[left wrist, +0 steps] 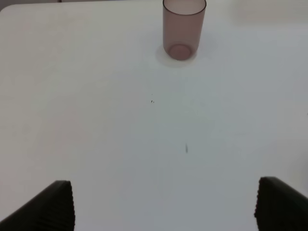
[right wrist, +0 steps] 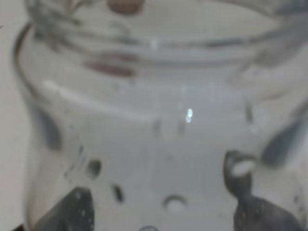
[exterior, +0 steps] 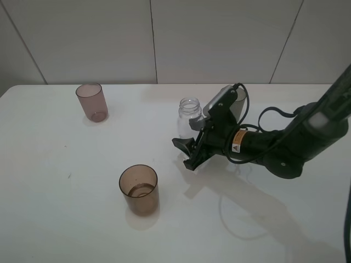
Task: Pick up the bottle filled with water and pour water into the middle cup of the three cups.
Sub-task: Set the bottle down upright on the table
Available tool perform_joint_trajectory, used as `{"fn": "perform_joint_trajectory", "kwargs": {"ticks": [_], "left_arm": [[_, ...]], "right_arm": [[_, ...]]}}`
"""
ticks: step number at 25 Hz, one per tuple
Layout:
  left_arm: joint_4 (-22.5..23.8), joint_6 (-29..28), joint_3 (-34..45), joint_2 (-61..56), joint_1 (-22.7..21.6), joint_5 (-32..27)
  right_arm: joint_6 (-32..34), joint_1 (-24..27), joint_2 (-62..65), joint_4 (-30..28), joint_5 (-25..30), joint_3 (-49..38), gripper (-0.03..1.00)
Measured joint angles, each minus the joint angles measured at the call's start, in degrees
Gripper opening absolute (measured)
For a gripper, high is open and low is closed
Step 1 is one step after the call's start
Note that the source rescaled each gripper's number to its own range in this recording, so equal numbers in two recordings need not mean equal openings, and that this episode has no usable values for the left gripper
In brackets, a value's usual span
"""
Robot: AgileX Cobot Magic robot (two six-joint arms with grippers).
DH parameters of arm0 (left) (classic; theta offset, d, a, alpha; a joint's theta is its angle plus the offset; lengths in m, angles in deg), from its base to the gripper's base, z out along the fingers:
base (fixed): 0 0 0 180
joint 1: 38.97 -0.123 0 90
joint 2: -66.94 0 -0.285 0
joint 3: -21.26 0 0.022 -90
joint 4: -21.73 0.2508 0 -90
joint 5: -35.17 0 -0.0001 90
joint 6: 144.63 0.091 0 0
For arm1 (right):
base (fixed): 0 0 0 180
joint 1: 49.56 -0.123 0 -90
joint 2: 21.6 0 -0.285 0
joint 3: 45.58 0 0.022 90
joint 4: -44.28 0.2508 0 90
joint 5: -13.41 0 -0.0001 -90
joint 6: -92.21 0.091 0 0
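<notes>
The clear bottle (exterior: 189, 116) stands upright and capless near the table's middle. My right gripper (exterior: 185, 154) is open, its fingers spread just in front of the bottle's base. In the right wrist view the bottle (right wrist: 159, 120) fills the frame, with water and bubbles inside. Two dark fingertips (right wrist: 72, 209) show wide apart at its lower body. The brown middle cup (exterior: 139, 189) stands front left with a little water in it. The pinkish-mauve cup (exterior: 91, 101) stands back left. The dark grey cup (exterior: 239, 103) is mostly hidden behind my right wrist. My left gripper (left wrist: 163, 207) is open and empty.
The white table (exterior: 66, 208) has a rounded back-left corner and meets a tiled wall behind. The pinkish-mauve cup (left wrist: 184, 29) stands ahead of my left gripper. My right arm (exterior: 285, 148) and its cable lie across the right side of the table.
</notes>
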Motion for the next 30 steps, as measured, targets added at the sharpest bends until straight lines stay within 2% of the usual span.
{"fn": "perform_joint_trajectory", "kwargs": {"ticks": [3,4,9,10,17,22,25,28,30], "left_arm": [[0.0,0.0,0.0,0.0,0.0,0.0],[0.0,0.0,0.0,0.0,0.0,0.0],[0.0,0.0,0.0,0.0,0.0,0.0],[0.0,0.0,0.0,0.0,0.0,0.0],[0.0,0.0,0.0,0.0,0.0,0.0],[0.0,0.0,0.0,0.0,0.0,0.0],[0.0,0.0,0.0,0.0,0.0,0.0],[0.0,0.0,0.0,0.0,0.0,0.0],[0.0,0.0,0.0,0.0,0.0,0.0]], "right_arm": [[0.0,0.0,0.0,0.0,0.0,-0.1,0.02],[0.0,0.0,0.0,0.0,0.0,-0.1,0.10],[0.0,0.0,0.0,0.0,-0.1,-0.1,0.89],[0.0,0.0,0.1,0.0,-0.1,-0.1,0.93],[0.0,0.0,6.7,2.2,0.3,-1.4,0.95],[0.0,0.0,15.4,2.5,2.7,-1.5,0.95],[1.7,0.0,21.4,2.6,7.7,-1.6,0.95],[7.0,0.0,27.8,4.9,17.0,-1.6,0.96],[9.6,0.0,32.1,8.9,24.4,-1.6,0.98]]}}
